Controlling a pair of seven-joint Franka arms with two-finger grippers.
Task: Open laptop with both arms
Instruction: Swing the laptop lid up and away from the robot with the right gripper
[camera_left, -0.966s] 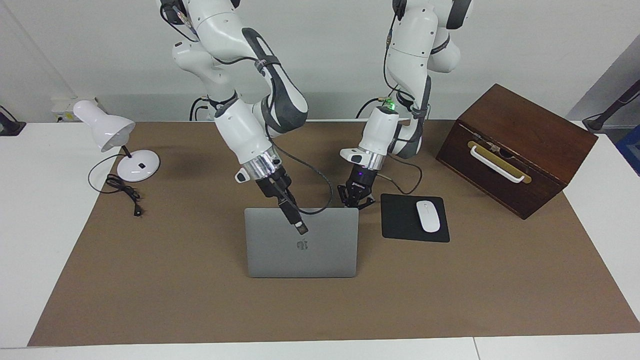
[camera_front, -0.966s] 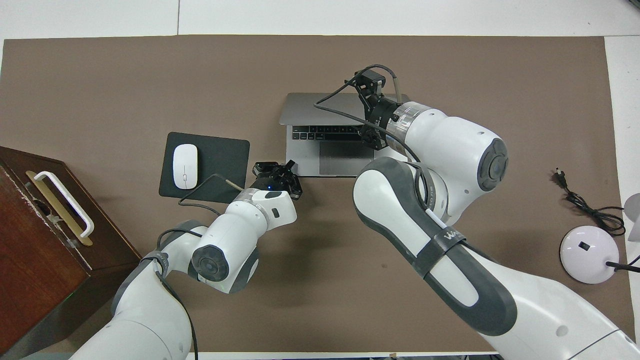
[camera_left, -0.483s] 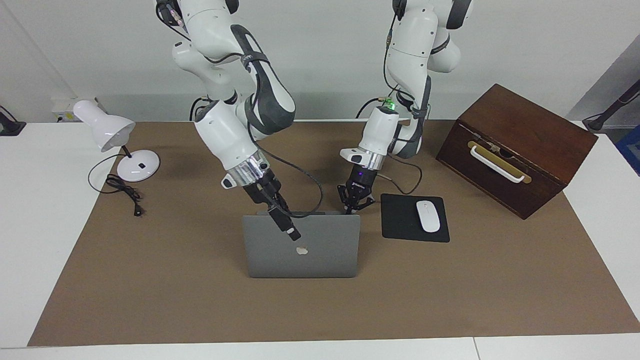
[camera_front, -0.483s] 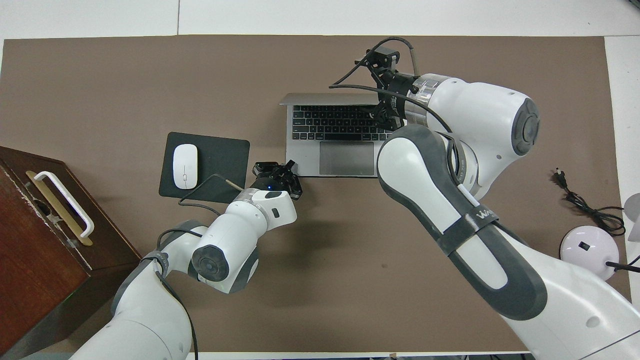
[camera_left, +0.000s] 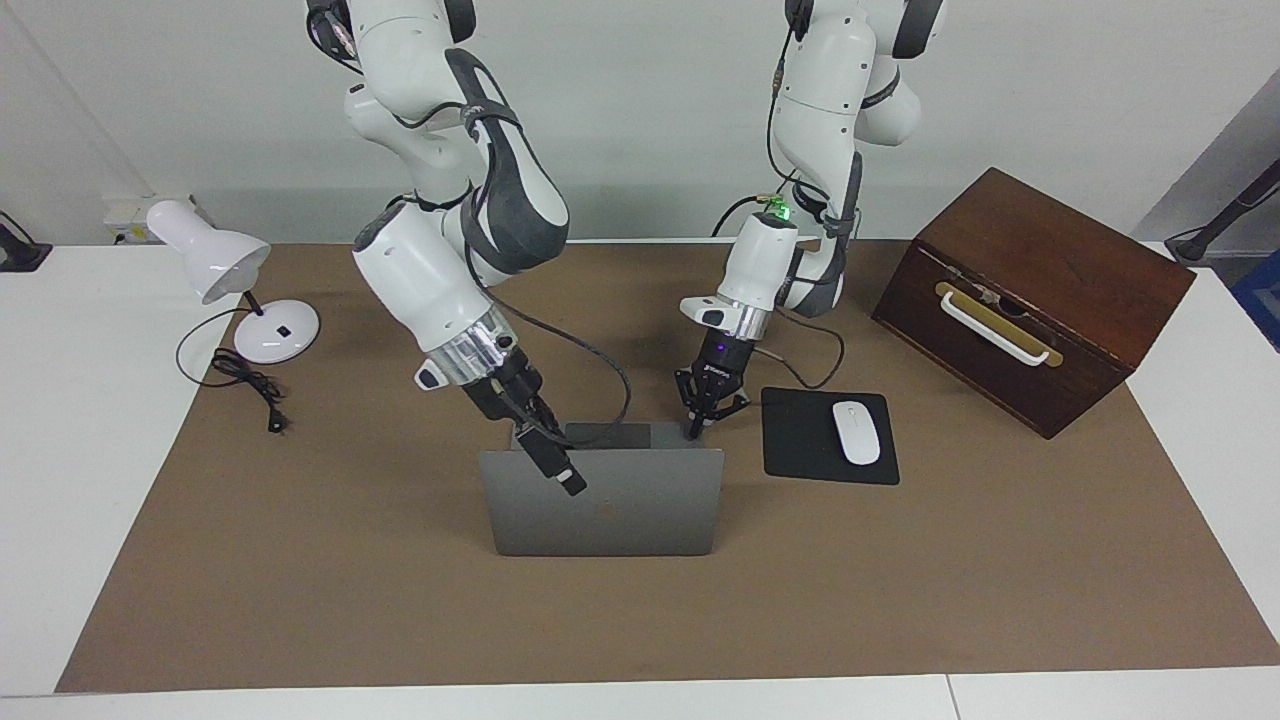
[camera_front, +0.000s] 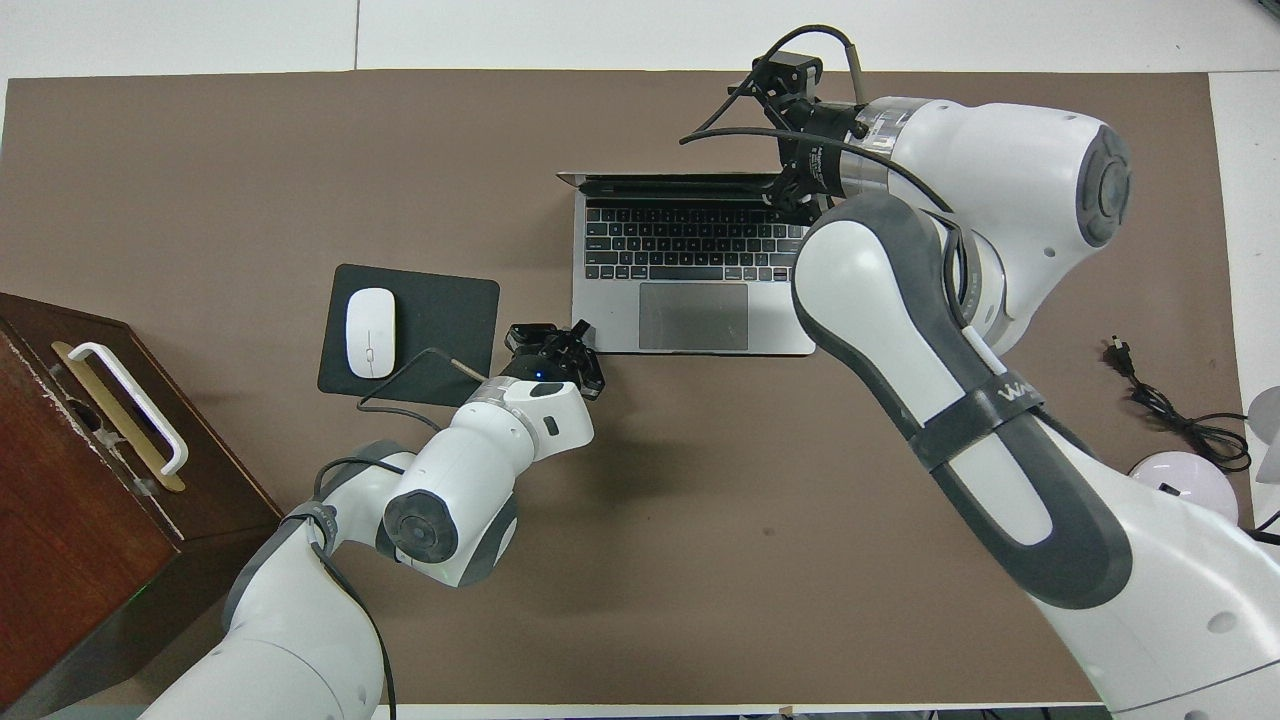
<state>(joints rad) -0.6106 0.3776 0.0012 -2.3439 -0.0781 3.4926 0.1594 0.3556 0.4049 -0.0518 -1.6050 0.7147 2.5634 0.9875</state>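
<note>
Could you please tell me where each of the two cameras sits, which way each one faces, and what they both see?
Facing view: high across the table, looking back at the robots; both arms hang in from the top, the right gripper at the laptop lid, the left gripper down at the base's corner.
Overhead view: high above the robots' end, looking forward and steeply down; both arms enter from the bottom.
Shared: the laptop, mouse pad, mouse, wooden box, and lamp, seen half a turn apart.

Laptop (camera_left: 600, 500) lid higher, nearly upright.
</note>
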